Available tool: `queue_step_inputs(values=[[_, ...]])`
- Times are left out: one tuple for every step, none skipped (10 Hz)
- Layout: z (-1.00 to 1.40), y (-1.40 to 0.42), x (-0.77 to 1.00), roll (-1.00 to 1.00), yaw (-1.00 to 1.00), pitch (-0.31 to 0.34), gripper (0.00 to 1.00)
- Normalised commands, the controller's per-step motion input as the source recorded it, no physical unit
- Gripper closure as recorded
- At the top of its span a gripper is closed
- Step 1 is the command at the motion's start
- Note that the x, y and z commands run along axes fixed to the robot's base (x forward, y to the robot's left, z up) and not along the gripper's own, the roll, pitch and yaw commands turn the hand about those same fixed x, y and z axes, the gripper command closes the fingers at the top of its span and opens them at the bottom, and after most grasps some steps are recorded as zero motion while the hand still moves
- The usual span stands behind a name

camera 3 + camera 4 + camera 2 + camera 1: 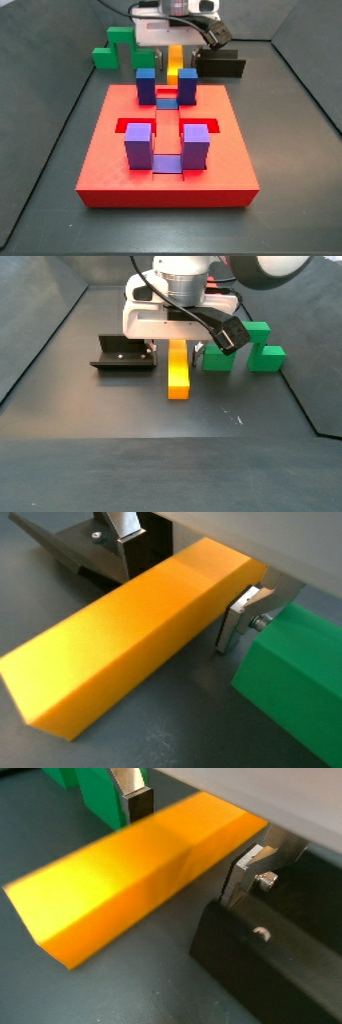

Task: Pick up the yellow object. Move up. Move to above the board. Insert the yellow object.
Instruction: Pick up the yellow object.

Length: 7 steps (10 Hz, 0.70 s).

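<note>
At the far end of the floor, behind the board: the work is going on there.
Gripper: low over the middle of the yellow object, fingers set either side of it, fully spread; the pads do not yet press the bar.
Yellow object: lying flat on the dark floor, between the black block and the green stepped block, well apart from the board.
Step in hand: the pick-up, judged; bar not yet lifted.
Next move calls for: a firm close on the bar, then a straight rise.
Board: seen in a side view only; red slab, blue posts, central slot free.
Wrist views show: finger plates clear of the bar's flanks, as a side view also does.
</note>
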Motion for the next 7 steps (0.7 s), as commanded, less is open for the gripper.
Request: queue_step_inputs(values=[[-0.11,0.02,0.06,0.07,0.0,0.0,0.0],[-0.03,0.0,0.08,0.05,0.0,0.0,0.0],[0.0,0.0,0.0,0.03,0.0,0.0,0.0],[0.0,0.02,0.0,0.0,0.0,0.0,0.0],[-0.01,0.03,0.02,0.0,0.0,0.0,0.0],[-0.05,0.25,0.08,0.0,0.0,0.0,0.0],[0.04,0.35,0.18,-0.09,0.0,0.003,0.0]])
